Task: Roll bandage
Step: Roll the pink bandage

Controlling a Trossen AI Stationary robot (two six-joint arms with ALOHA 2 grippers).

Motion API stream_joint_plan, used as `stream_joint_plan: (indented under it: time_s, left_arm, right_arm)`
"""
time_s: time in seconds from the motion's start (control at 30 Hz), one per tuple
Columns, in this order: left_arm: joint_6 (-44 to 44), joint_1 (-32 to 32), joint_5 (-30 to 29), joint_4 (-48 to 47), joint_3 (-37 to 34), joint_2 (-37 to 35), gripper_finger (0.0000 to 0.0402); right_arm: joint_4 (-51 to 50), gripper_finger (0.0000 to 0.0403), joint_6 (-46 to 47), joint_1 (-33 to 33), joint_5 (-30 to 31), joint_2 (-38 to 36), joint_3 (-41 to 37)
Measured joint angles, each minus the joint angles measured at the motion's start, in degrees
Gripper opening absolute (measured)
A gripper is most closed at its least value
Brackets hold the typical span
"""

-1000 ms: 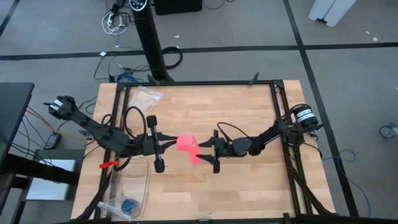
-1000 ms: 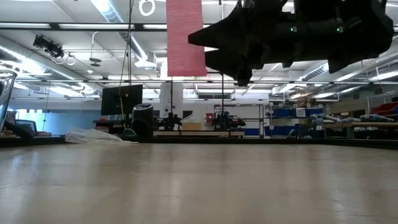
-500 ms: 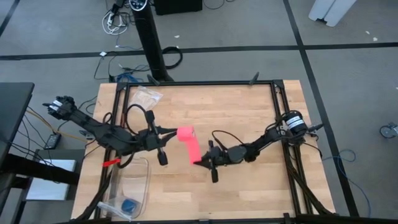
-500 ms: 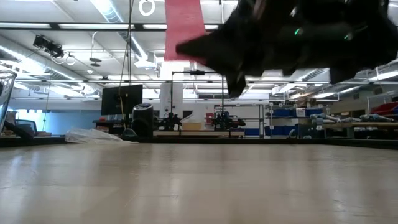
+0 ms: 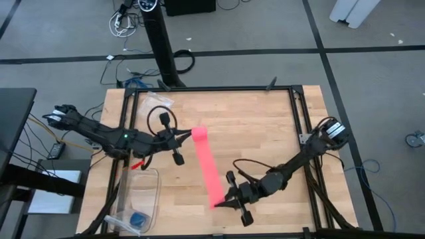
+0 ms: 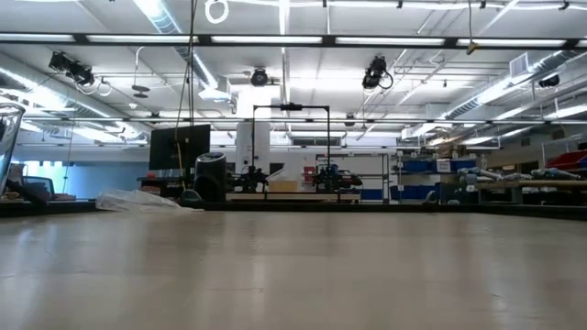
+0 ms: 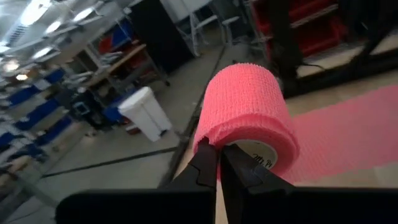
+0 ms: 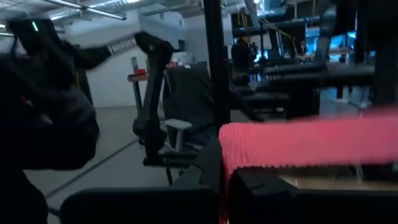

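Light wooden table (image 5: 265,133) with plank joints, framed by a dark metal rail along its edges. Crumpled clear plastic bag (image 5: 157,103) flat on the wood near the far left corner. Clear plastic tub (image 5: 141,199) at the near left edge, a small blue thing (image 5: 138,219) and a clear bag inside it. From table height, a bare pale surface (image 6: 293,275), the plastic bag (image 6: 138,200) a low heap at its far edge

The bandage (image 7: 249,102) is matt, finely woven cloth (slightly nubbly); the table (image 5: 265,126) pale, smooth wood.
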Motion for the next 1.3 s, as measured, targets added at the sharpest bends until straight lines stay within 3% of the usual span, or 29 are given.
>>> stream_joint_plan:
  time_s: [0.33, 0.63, 0.93, 1.3]
  left_arm:
    - [-1.4, 0.4, 1.0, 0.1, -5.6, 0.2, 0.0008]
    - [1.0, -3.7, 2.0, 2.8, -6.1, 2.5, 0.0008]
    - [3.4, -7.8, 1.1, 5.7, -6.0, 4.8, 0.0008]
    - [3.9, -12.0, 0.0, 7.1, -4.5, 4.7, 0.0008]
  right_arm:
    - [-25.0, 0.0001, -2.4, -3.0, 1.3, -7.7, 15.4]
    - [-33.5, 0.0000, -3.2, -11.4, 1.5, -9.5, 23.3]
    - [-35.0, 0.0000, -2.3, -20.3, 1.1, -9.5, 24.1]
    - [-48.1, 0.0026, 4.8, -26.8, 1.1, -9.5, 24.1]
